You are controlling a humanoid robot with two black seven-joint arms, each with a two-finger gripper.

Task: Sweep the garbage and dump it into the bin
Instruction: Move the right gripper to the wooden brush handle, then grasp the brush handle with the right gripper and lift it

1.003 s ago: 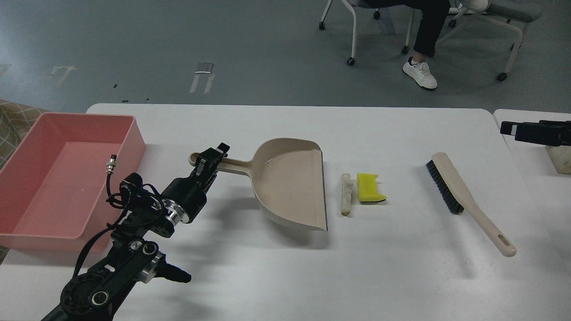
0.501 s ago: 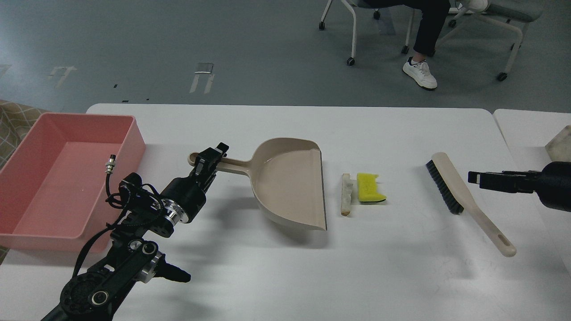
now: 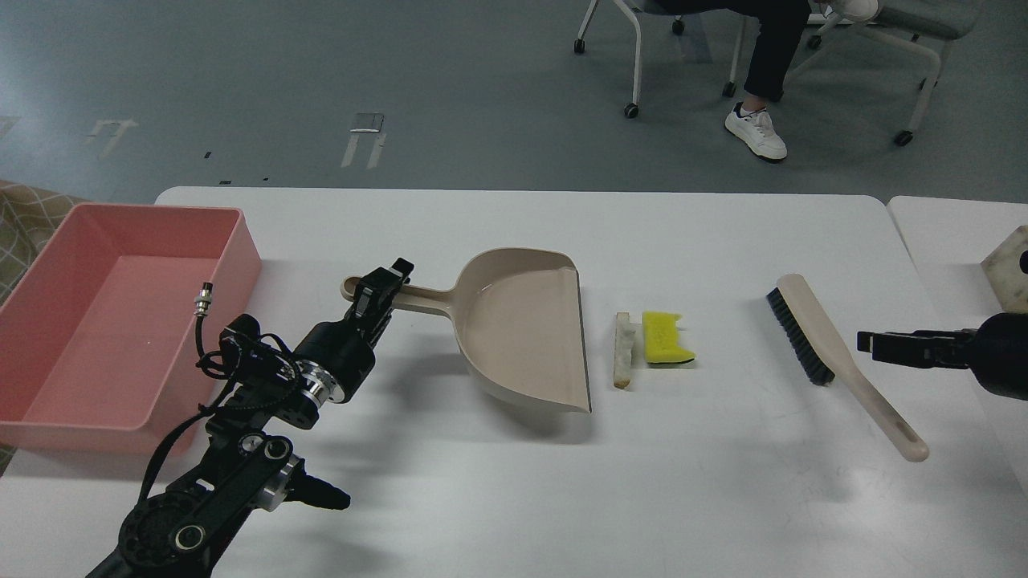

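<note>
the left gripper (image 3: 384, 291) is clamped on the thin beige handle of the smooth plastic dustpan (image 3: 522, 329) at centre frame. just right of its lip lie a crusty off-white strip (image 3: 622, 349) and a spongy yellow piece (image 3: 665, 337), close together but not touching. the glossy pink tub (image 3: 48, 417) sits far left. the right gripper (image 3: 875, 343), beside the bristled brush (image 3: 835, 353), is too dark to read.

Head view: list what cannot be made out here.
- Left pincer: sits at the dustpan handle, seen end-on and dark; whether it is clamped is unclear.
- Right pincer: small and dark beside the brush; its fingers cannot be told apart.
- Right arm: cut off by the right edge.
- Sponge piece: dark underside mostly hidden beneath it.
- Bin: left side cut by the left edge.
- Beige block: cropped at the right edge, unidentifiable.
</note>
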